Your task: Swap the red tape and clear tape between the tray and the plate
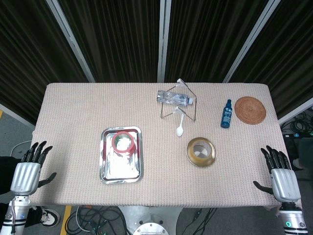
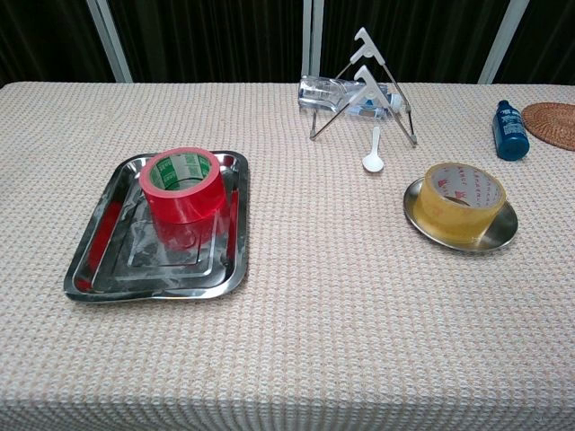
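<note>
On the tablecloth left of centre, steel tray (image 2: 94, 269) holds red tape (image 2: 181, 185), flat on its side at the tray's 12 o'clock end. Clear tape (image 2: 463, 201) sits flat on the small round plate (image 2: 503, 235), at 3 o'clock from the tray and well apart. White spoon (image 2: 373, 154) lies at 11 o'clock from the plate; beyond it a wire rack (image 2: 364, 85) cradles a plastic bottle (image 1: 172, 98). Blue bottle (image 2: 509, 131) on its side at 1 o'clock from the plate, woven coaster (image 2: 552, 124) just beside. Left hand (image 1: 28, 172) and right hand (image 1: 280, 177) both off the table edges, fingers spread, holding nothing.
</note>
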`<action>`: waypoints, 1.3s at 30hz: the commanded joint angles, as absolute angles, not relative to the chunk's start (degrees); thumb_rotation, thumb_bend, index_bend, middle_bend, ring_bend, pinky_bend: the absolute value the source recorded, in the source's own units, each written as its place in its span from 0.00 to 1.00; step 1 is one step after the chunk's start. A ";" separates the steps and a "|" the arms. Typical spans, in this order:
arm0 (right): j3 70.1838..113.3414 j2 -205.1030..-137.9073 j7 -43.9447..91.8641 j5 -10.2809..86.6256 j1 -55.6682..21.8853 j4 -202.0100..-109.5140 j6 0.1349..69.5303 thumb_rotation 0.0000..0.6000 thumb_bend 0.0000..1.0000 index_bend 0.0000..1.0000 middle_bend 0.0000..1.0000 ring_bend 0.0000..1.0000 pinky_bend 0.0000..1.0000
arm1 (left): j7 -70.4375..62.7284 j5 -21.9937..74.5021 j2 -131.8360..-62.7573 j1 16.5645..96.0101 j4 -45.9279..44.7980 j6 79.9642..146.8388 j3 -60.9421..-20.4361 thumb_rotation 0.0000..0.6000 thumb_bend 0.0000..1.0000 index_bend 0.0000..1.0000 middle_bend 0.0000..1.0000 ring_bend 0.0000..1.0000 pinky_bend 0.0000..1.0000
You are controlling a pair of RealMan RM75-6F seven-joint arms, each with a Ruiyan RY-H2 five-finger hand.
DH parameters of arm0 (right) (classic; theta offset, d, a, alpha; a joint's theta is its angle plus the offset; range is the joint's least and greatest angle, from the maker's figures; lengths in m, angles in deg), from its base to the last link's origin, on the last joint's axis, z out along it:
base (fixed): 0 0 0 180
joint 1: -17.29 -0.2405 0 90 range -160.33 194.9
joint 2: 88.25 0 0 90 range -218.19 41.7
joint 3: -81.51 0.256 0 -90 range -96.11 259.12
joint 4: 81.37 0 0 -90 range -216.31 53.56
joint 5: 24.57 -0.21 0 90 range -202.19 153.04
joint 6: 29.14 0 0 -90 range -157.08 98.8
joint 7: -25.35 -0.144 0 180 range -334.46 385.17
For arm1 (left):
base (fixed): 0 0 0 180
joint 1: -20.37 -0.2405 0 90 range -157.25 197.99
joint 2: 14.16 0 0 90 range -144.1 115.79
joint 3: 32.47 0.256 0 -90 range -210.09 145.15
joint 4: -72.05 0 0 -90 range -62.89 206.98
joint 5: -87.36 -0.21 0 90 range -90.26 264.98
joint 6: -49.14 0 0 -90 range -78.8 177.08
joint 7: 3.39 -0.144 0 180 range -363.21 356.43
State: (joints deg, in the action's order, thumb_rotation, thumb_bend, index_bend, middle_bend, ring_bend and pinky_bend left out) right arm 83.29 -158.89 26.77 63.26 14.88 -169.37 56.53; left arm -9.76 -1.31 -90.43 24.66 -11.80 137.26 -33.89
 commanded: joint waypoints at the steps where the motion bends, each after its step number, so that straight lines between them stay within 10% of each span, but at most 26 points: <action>1: 83.38 -158.75 26.87 63.08 14.82 -169.56 56.40 1.00 0.00 0.00 0.00 0.00 0.00 | -9.47 -1.19 -90.54 24.62 -11.58 137.13 -33.82 1.00 0.13 0.14 0.06 0.00 0.18; 39: 91.20 -166.67 62.90 30.26 -16.67 -180.54 23.11 1.00 0.02 0.00 0.00 0.00 0.00 | -4.39 -2.69 -92.24 24.93 -6.21 136.67 -32.60 1.00 0.13 0.14 0.06 0.00 0.18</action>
